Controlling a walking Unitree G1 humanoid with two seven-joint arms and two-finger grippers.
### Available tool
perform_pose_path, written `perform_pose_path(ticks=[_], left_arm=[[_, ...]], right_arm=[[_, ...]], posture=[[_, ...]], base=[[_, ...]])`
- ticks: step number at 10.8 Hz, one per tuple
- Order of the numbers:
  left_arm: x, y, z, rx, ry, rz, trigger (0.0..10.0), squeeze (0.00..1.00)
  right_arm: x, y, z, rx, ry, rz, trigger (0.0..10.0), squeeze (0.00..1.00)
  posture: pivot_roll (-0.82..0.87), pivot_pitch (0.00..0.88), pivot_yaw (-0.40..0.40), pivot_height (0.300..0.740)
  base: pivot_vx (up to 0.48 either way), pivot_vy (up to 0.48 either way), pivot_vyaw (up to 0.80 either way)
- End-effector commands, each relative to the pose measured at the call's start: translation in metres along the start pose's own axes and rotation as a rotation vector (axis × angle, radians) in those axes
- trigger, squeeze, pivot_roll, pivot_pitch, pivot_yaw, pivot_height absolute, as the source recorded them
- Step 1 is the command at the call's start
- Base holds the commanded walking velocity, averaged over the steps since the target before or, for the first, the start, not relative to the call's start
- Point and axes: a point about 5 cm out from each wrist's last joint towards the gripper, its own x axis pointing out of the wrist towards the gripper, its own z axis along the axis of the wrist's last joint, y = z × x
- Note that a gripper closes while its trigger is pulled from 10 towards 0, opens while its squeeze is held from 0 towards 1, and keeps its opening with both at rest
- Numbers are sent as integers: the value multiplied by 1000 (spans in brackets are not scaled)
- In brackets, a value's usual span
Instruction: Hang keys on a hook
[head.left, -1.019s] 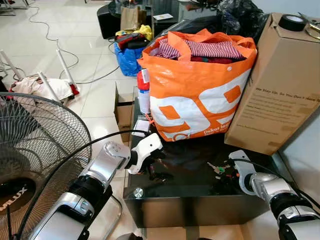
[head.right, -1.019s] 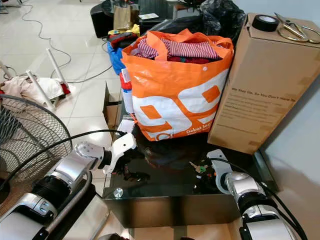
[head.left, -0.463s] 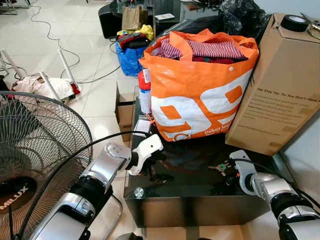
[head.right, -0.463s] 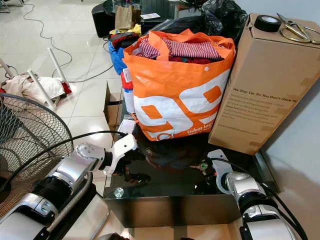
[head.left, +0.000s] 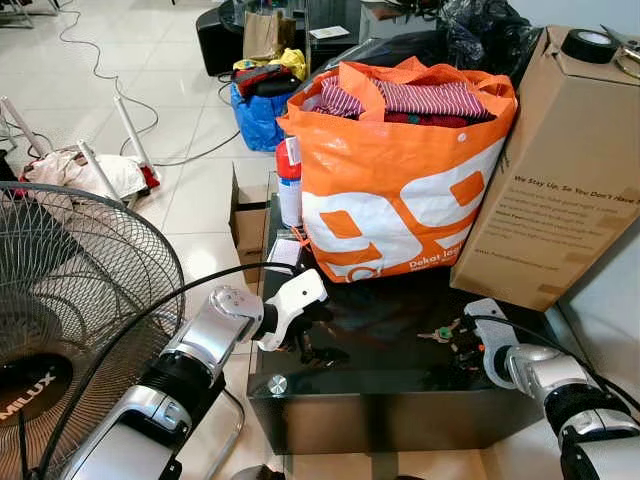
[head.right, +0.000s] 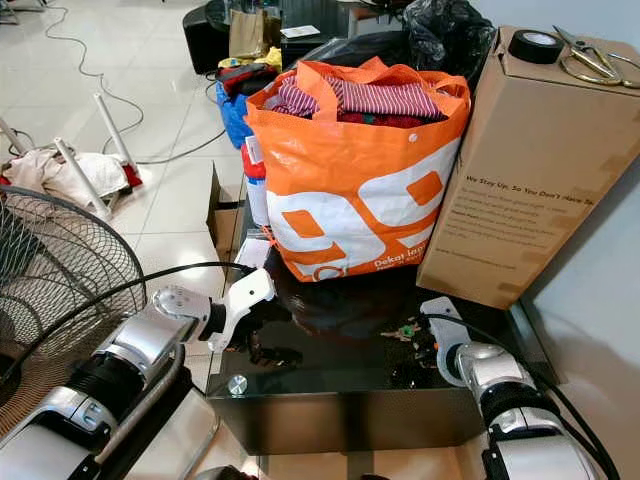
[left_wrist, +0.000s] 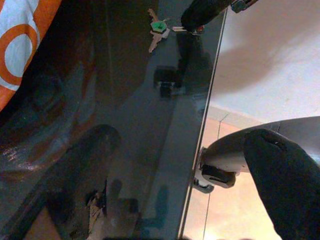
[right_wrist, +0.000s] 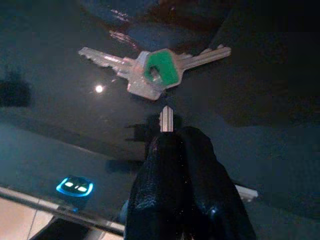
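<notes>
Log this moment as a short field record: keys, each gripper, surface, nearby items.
keys: bunch with a green-capped key, lying on the table
right gripper: fingers together, pinching a silver key separate from the bunch
left gripper: over the table's left part, away from the keys
surface: dark glossy glass table
nearby: orange bag of clothes, cardboard box, fan on the left
</notes>
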Motion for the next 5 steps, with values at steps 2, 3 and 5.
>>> perform_pose_path(ticks=[2,3,5], left_arm=[[0,3,5,21,10,4,10000,0],[0,3,4,21,9,5,10000,0],[0,3,4,20,9,5,10000,0]], right_arm=[[-4,-9,15,-15,-67,-83,0,0],[-6,-15,23,2,-121,-147,0,0],[-8,-17,32,10,-167,-162,0,0]], posture=[[-145,0,-3,740],[-145,0,-3,740],[-144,0,-6,740]], base=[[0,0,0],[0,0,0],[0,0,0]])
